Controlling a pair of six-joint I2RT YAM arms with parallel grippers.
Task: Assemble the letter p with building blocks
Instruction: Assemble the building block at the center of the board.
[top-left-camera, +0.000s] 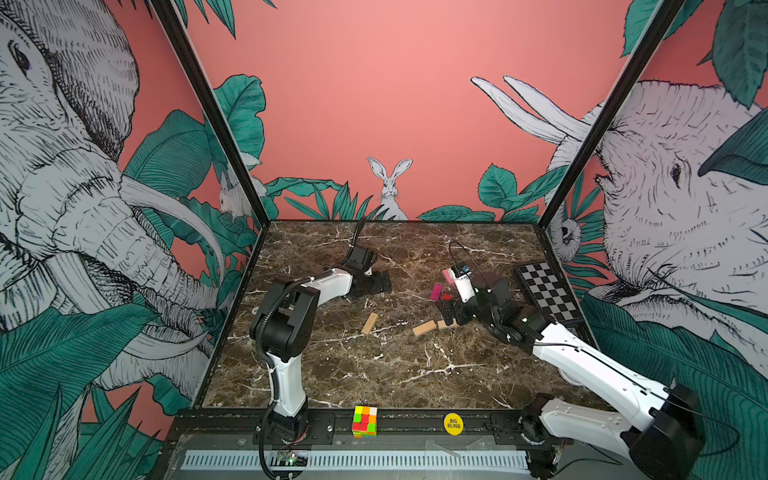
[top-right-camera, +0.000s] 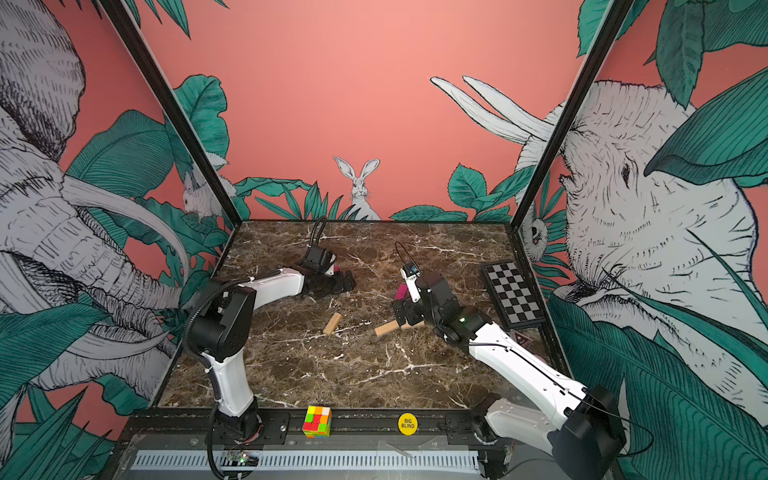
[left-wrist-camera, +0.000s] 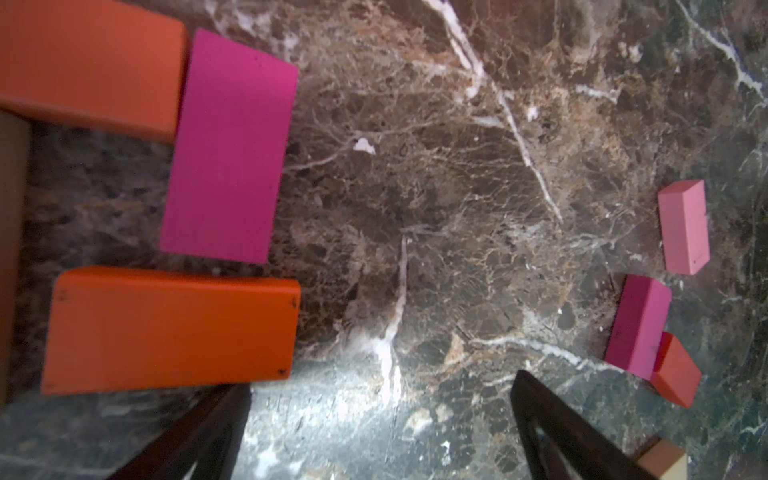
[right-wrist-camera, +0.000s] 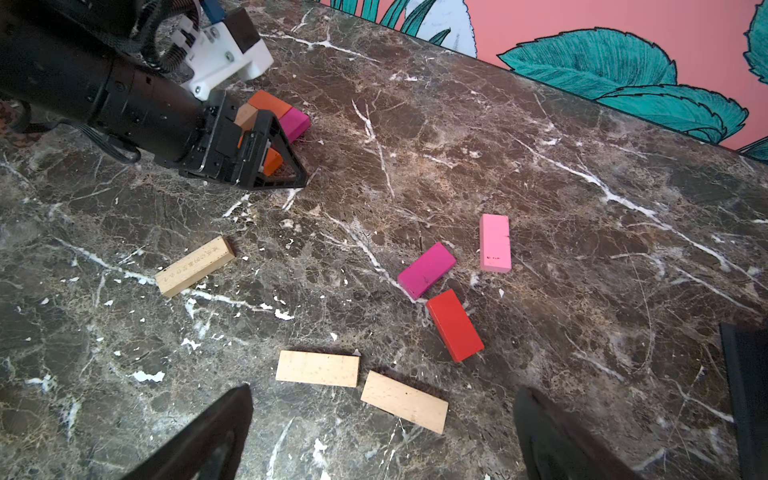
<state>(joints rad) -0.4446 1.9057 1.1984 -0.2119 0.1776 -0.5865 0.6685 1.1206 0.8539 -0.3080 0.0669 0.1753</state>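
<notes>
Both grippers stand wide open and hold nothing. The left gripper (left-wrist-camera: 382, 384) hangs low, just beside the started letter. There an orange block (left-wrist-camera: 170, 328) and another orange block (left-wrist-camera: 87, 62) lie flat, with a magenta block (left-wrist-camera: 228, 149) closing the gap at their ends. A brownish piece on the far side is too blurred to judge.

The right gripper (right-wrist-camera: 386, 390) hovers over the marble table (right-wrist-camera: 582, 187). Just under its fingertips lie a tan block (right-wrist-camera: 318, 368) and a second tan block (right-wrist-camera: 404, 402), almost corner to corner. Beyond them are a red block (right-wrist-camera: 455, 325), a loose magenta block (right-wrist-camera: 427, 270) and a pink block (right-wrist-camera: 495, 248). A third tan block (right-wrist-camera: 194, 266) lies well off to one side.

I think the letter lacks its stem, so a tan block comes next. The right gripper should turn until its jaws cross the short width, come straight down on the middle, and not push the neighbour. The left gripper should rise straight up and not sweep sideways into the letter.
</notes>
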